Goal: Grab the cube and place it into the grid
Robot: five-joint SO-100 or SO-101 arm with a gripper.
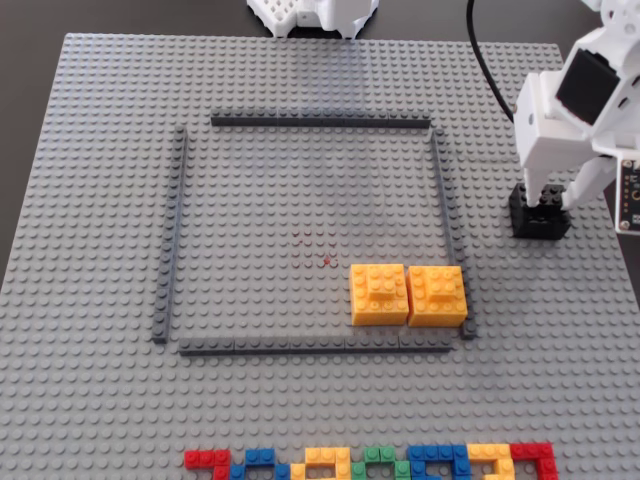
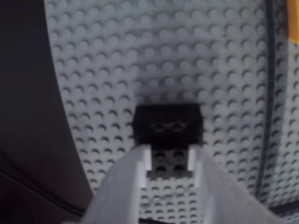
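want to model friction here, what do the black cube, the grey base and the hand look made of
Small black studded brick cube: likely hard moulded plastic, smooth with a slight sheen. Light grey studded baseplate: same kind of rigid plastic, regular studs, satin look. White two-finger hand: matte white plastic, possibly 3D-printed; the pictures are too blurred to confirm.

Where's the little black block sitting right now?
In the fixed view, the black cube sits on the grey baseplate at the right, outside the grid, under the white tool, up and right of the yellow blocks.
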